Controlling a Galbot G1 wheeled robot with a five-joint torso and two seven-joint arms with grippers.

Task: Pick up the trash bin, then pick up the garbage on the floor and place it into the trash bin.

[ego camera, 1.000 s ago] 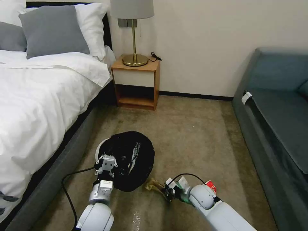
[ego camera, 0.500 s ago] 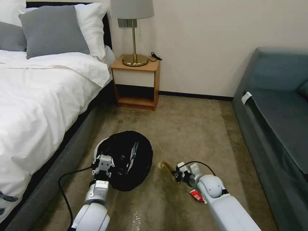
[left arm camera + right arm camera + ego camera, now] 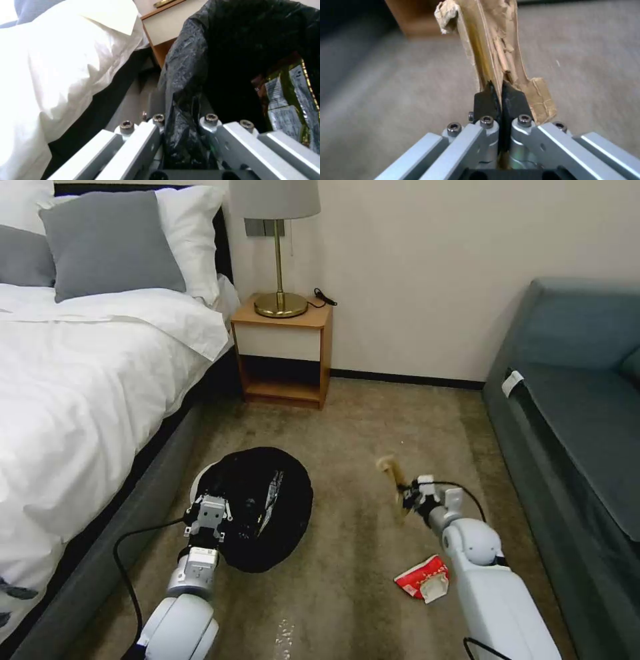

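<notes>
The trash bin (image 3: pixel 267 513), white with a crinkly black bag over its rim, hangs tilted above the floor (image 3: pixel 373 433) beside the bed. My left gripper (image 3: pixel 211 508) is shut on its near rim, and the left wrist view shows the bag's rim (image 3: pixel 181 105) pinched at the gripper (image 3: pixel 183 142). A yellow-black snack wrapper (image 3: pixel 293 100) lies inside the bin. To the bin's right, my right gripper (image 3: pixel 407 492) is lifted off the carpet and shut on crumpled brown paper (image 3: pixel 390 470), which stands up from the gripper (image 3: pixel 500 91) as a long strip (image 3: pixel 490 45). A red-white crushed packet (image 3: pixel 423 579) lies on the floor by the right arm.
A bed (image 3: pixel 80 400) with white bedding runs along the left. A grey sofa (image 3: pixel 573 427) lines the right side. A wooden nightstand (image 3: pixel 283 353) with a brass lamp (image 3: pixel 279 260) stands at the far wall. Open carpet stretches between bed and sofa.
My right gripper has risen and swung away to the right with the brown paper, uncovering the red-white packet on the carpet. The left arm and bin have drifted slightly farther off.
</notes>
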